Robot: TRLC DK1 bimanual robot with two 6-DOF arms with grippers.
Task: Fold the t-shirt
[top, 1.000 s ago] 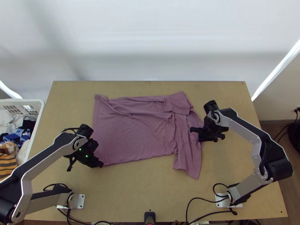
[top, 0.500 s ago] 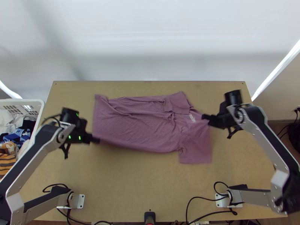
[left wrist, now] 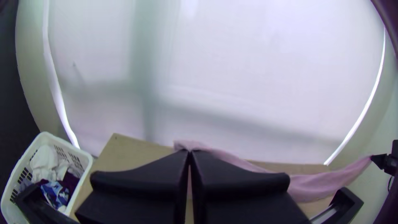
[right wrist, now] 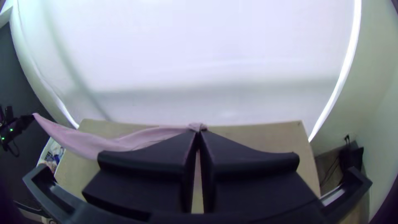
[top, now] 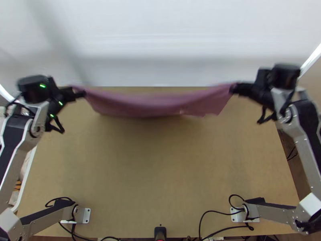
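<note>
While black left gripper (top: 81,94) and right gripper (top: 234,89) clench fingers on the mauve fabric t-shirt (top: 154,106), even tension and slow lowering should limit creases.

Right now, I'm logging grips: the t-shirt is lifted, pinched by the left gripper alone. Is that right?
Not alone: the right gripper pinches the t-shirt too, as the right wrist view shows. It is lifted, and the left gripper does pinch it.

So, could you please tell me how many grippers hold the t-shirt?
2: the left gripper at one end of the t-shirt, the right gripper at the other, cloth hanging between.
</note>
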